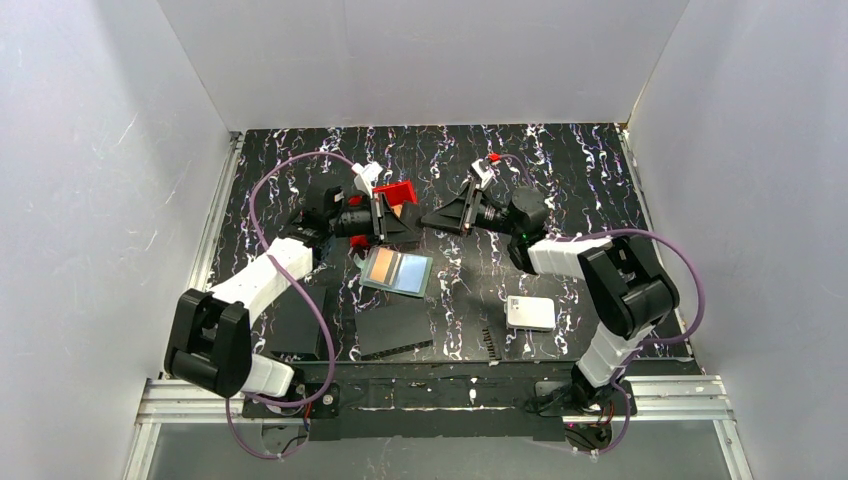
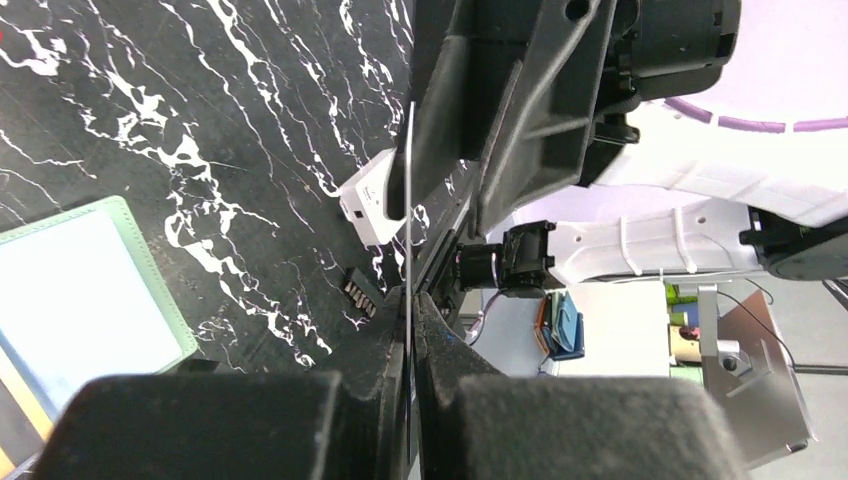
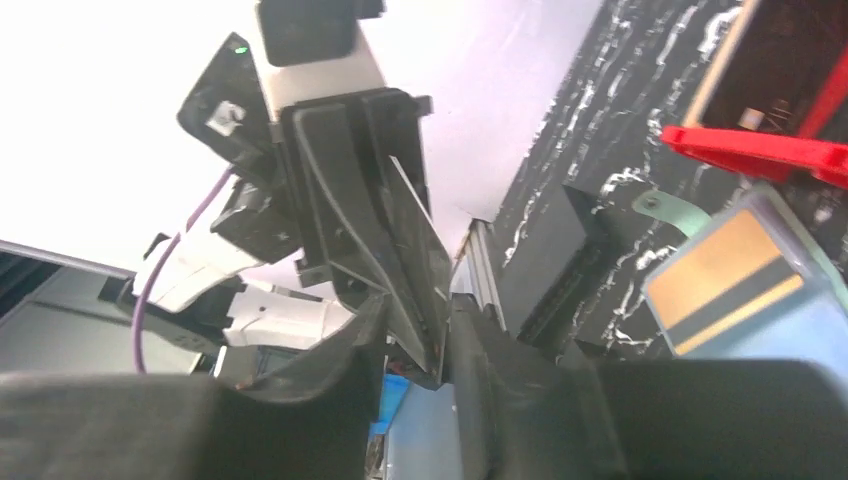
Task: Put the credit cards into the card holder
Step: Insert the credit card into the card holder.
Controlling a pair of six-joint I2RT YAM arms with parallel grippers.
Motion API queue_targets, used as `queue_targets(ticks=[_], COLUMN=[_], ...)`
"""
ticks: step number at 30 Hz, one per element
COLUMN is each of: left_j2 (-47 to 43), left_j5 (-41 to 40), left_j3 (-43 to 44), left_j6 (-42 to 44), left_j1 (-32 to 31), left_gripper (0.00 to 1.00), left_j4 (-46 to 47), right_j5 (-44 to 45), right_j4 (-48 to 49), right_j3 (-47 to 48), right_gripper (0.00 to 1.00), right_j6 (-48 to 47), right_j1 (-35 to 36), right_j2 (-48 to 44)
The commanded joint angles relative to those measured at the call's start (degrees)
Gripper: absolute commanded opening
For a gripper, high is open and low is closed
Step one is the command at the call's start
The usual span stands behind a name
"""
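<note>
Left wrist shows left hand (image 2: pixel 410 300) clamping a credit card (image 2: pixel 409 200) edge-on, right hand (image 3: pixel 418 310) parted nearby.

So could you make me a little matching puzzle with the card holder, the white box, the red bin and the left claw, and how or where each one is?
Things:
1. card holder
2. white box
3. red bin
4. left claw

States or places:
A. shut on a thin black card
B. lying open, an orange card inside
C. farthest back of the four
D. lying to the right of the card holder

Pairs: 1-B, 2-D, 3-C, 4-A
</note>
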Motion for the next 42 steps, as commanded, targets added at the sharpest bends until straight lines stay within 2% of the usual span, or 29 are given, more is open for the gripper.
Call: queue_targets(ticks=[1, 5, 6, 7, 9, 11, 14, 19, 21, 25, 27, 28, 29, 30, 31, 32, 33, 37, 39, 42], left_j2=[-3.12, -3.81, -4.33, -4.42, -4.96, -5.39, -4.96, -4.84, -4.67, -4.15, -4.16, -4.32, -4.76, -5.26, -5.46, -5.09, -4.57, 0.11, 2.23, 4.22], left_j5=[4.55, 5.2, 5.29, 5.71, 5.98, 6.7, 9.04, 8.96, 8.76, 9.84, 11.49, 11.74, 11.29, 9.56, 5.06, 0.66, -2.37, -5.19, -6.78, -7.95], left_j3=[-1.62, -2.12, -1.61, -1.33, -1.17, -2.01, -2.94, -2.54, -2.25, -1.34, -1.43, -1.61, -1.22, 0.14, 3.21, 6.01, 7.81, 9.72, 9.43, 7.0], left_j6=[-1.25, -2.35, -4.57, -5.93, -8.92, -12.86, -19.13, -20.01, -19.5, -18.58, -16.57, -15.04, -11.25, -4.76, 6.36, 13.83, 18.72, 27.5, 27.4, 25.77], left_j1=[0.08, 0.08, 0.43, 0.95, 2.48, 5.08, 8.24, 8.55, 8.54, 8.13, 7.64, 7.94, 8.48, 8.93, 9.06, 8.79, 8.7, 8.98, 8.95, 8.83], left_gripper=[0.0, 0.0, 0.35, 0.5, 0.7, 0.74, 0.7, 0.42, 0.37, 0.35, 0.07, 0.0, 0.0, 0.0, 0.0, 0.0, 0.0, 0.0, 0.0, 0.0], left_j4=[2.97, 3.6, 3.67, 3.75, 4.06, 5.13, 9.51, 10.55, 10.49, 10.61, 10.69, 9.88, 5.18, -4.02, -16.91, -27.66, -33.24, -42.79, -42.53, -37.73], right_j5=[0.98, 0.3, -0.67, -1.07, -1.46, -1.98, -2.76, -3.47, -3.52, -2.86, -2.28, -2.71, -3.13, -3.39, -3.92, -4.04, -4.04, -2.45, -1.08, 0.2], right_j4=[20.77, 22.02, 21.77, 21.85, 22.19, 22.72, 23.31, 24.07, 25.13, 25.37, 24.65, 22.82, 19.78, 15.12, 9.49, 4.05, -1.04, -27.9, -32.8, -32.84], right_j3=[0.05, 1.1, 1.32, 1.33, 1.17, 1.16, 1.49, 2.28, 2.61, 2.91, 3.25, 3.28, 3.03, 2.47, 1.98, 1.47, 1.06, 4.44, 5.48, 4.61], right_gripper=[0.28, 0.01, 0.01, 0.01, 0.01, 0.01, 0.01, 0.01, 0.01, 0.01, 0.01, 0.01, 0.03, 0.14, 0.21, 0.26, 0.31, 0.43, 0.46, 0.49], right_j6=[13.82, 15.04, 14.6, 14.57, 14.57, 14.68, 15.32, 16.07, 17.19, 17.86, 17.58, 16.61, 15.01, 12.33, 9.03, 5.7, 1.98, -18.28, -23.99, -24.89], right_j1=[-0.16, -0.12, -0.12, -0.16, -0.21, -0.21, -0.21, -0.12, 0.11, 0.7, 0.85, 0.8, 0.53, 0.02, -0.39, -0.63, -1.08, -1.17, -1.53, -2.66], right_j2=[2.54, 3.31, 3.6, 3.65, 3.56, 3.54, 3.61, 4.23, 4.77, 5.25, 5.69, 5.73, 5.62, 5.38, 5.2, 4.94, 4.73, 5.43, 6.63, 9.09])
